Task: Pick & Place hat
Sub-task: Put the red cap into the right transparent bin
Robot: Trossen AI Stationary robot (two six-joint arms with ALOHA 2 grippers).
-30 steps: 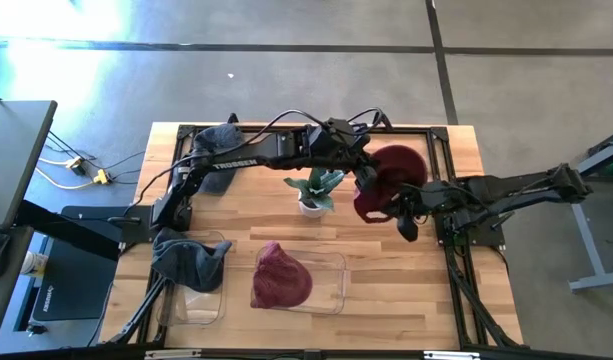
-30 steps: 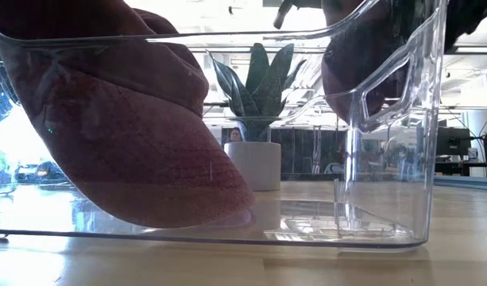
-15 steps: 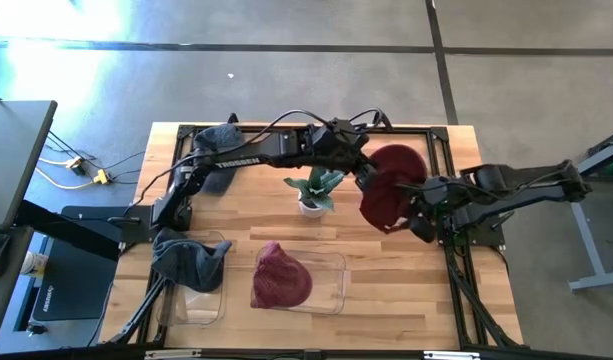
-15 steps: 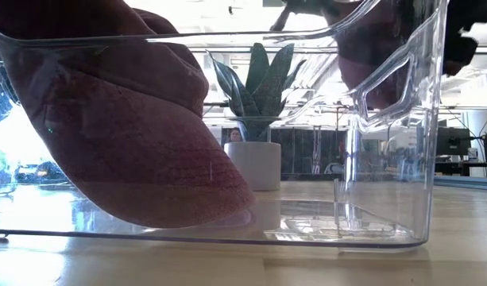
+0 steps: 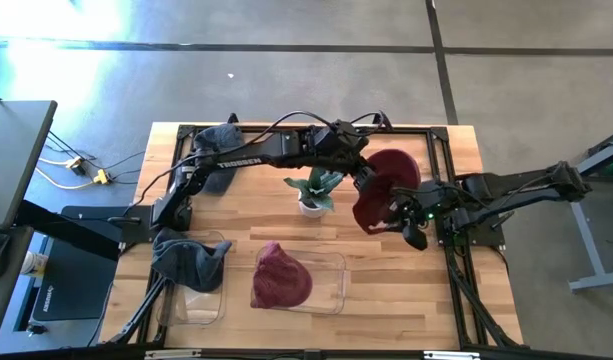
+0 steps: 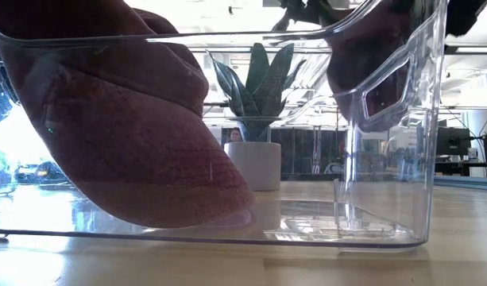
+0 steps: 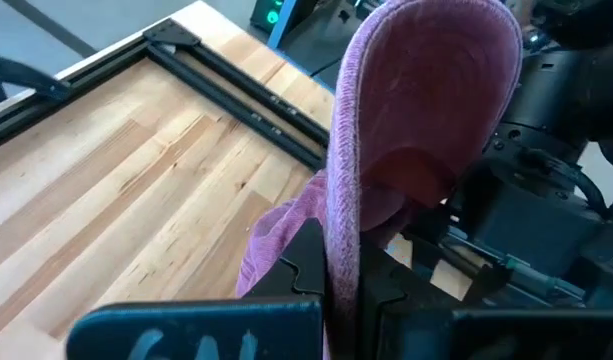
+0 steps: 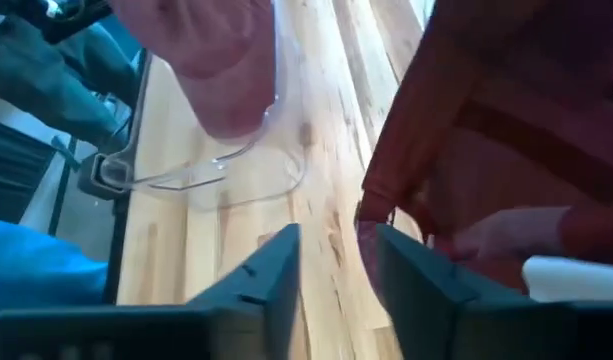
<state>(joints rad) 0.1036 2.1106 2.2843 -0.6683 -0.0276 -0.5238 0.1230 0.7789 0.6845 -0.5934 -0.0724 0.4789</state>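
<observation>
A maroon hat point(image 5: 388, 185) hangs above the table's right part, with my left gripper point(image 5: 364, 183) shut on it after reaching across from the left. My right gripper point(image 5: 404, 228) stands open at the hat's near lower edge point(image 8: 371, 215), its fingers on either side of that edge in the right wrist view. A second maroon hat point(image 5: 281, 278) lies in a clear bin point(image 5: 336, 265) near the front edge. A grey hat point(image 5: 191, 260) lies in another clear bin to its left. My left gripper pinches the hat's rim point(image 7: 342, 262) between its two shut fingers, which slant down from the table's left. The hat stands out beyond the fingers, its hollow side facing the right arm, lifted clear of the table. Whether my right gripper touches the hat's lower edge, I cannot tell.
A potted plant point(image 5: 314, 190) in a white pot stands mid-table, just left of the held hat. Another grey hat point(image 5: 221, 140) lies at the far left. A black frame rail point(image 5: 441, 150) runs along the table's right side. Bare wood lies right of the clear bin.
My right gripper drew back a little toward the table's right edge, then came in again under the hat's near edge. The held hat came down a little and shifted slightly toward the front and left, staying clear of the table in my left gripper.
</observation>
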